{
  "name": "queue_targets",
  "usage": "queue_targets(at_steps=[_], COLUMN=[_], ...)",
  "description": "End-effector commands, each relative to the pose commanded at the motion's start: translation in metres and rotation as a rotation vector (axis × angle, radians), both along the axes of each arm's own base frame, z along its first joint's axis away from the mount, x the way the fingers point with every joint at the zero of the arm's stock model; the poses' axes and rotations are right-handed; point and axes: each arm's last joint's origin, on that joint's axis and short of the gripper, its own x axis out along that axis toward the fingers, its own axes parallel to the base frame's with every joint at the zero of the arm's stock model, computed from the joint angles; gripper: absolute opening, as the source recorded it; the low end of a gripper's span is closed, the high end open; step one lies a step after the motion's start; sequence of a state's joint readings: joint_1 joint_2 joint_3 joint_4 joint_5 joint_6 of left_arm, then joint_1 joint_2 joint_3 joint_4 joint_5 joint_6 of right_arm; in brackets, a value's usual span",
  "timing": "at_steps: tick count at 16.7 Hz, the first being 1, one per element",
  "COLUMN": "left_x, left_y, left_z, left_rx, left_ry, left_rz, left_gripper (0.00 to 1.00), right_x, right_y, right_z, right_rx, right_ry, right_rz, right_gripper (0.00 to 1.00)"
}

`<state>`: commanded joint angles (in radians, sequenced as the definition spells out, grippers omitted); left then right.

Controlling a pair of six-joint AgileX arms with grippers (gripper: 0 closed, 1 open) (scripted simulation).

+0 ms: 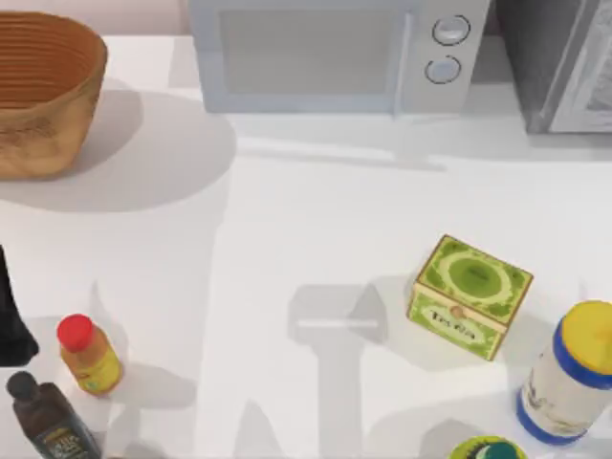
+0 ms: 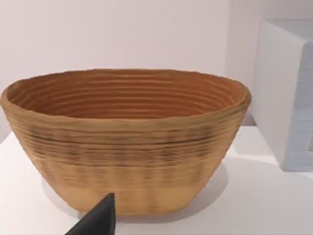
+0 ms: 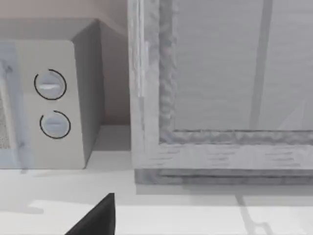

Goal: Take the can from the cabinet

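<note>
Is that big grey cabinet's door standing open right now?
No. In the right wrist view the cabinet has its pale framed door lying flat and closed across the front, beside the microwave.

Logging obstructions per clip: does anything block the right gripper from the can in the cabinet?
Yes. The cabinet at the table's far right has its pale framed door closed, so no can is visible. The right wrist view faces that door, with bare table in between.

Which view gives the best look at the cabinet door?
The right wrist view: the cabinet faces the camera, its paler framed door closed. The top view catches just a corner of it at the table's back right, beside the microwave. The left wrist view faces the wicker basket.
</note>
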<state>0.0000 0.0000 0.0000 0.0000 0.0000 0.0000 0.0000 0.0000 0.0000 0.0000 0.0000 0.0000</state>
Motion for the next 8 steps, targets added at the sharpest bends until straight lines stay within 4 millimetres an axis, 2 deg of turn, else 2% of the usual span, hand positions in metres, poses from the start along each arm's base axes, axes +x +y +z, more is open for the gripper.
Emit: queue_targets(at_steps=[4, 6, 8], left_x=[0.000, 0.000, 0.000], left_y=[0.000, 0.000, 0.000], left_z=[0.000, 0.000, 0.000], left_rx=[0.000, 0.000, 0.000], left_ry=[0.000, 0.000, 0.000], left_rz=[0.000, 0.000, 0.000], left_gripper=[1.00, 1.00, 1.00], right_x=[0.000, 0.001, 0.004], right_y=[0.000, 0.001, 0.002], right_z=[0.007, 0.025, 0.053], right_rx=[0.000, -0.001, -0.003], right_ry=[0.013, 0.034, 0.051], right_rz=[-0.002, -0.004, -0.005], right_gripper=[1.00, 1.00, 1.00])
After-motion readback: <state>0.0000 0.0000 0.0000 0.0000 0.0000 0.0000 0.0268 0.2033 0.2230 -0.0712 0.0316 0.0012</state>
